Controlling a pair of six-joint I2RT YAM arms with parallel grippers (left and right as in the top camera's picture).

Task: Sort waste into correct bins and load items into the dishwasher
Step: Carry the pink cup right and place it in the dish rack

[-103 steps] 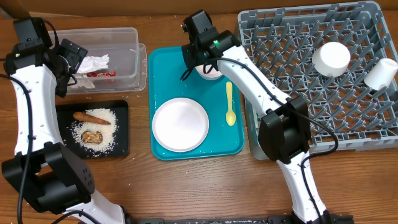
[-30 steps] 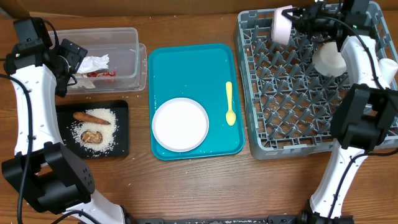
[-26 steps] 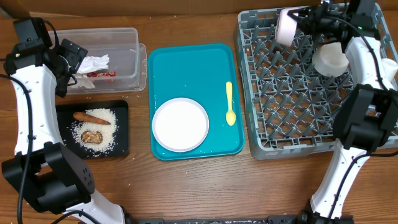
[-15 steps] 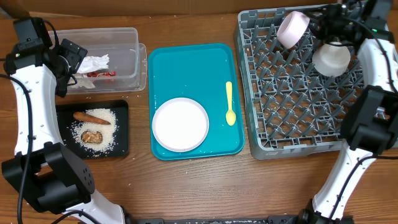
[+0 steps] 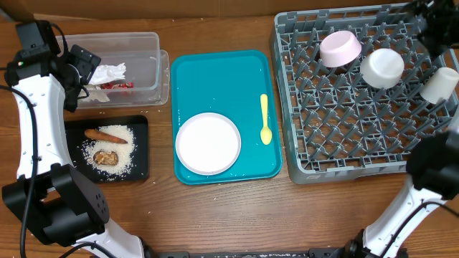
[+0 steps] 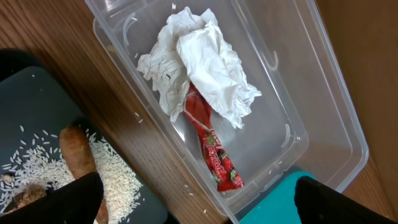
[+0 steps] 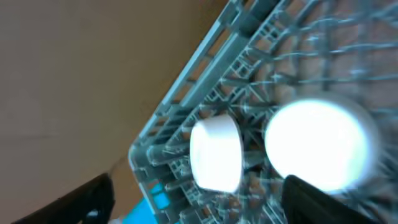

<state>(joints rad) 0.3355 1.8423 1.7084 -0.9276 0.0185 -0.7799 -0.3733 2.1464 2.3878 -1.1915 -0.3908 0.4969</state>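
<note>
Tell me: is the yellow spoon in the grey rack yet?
No, the yellow spoon lies on the teal tray, right of the white plate.

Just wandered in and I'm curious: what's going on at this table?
Two robot arms are clearing up. The right arm, jaws open and empty, is at the far corner of the rack, which holds a pink dish, bowl and cup. The left arm, jaws open, hovers over the tub holding a napkin and wrapper. A plate and spoon wait on the teal tray.

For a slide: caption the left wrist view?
Crumpled napkin and red wrapper in the clear tub, beside black tray of rice.
</note>
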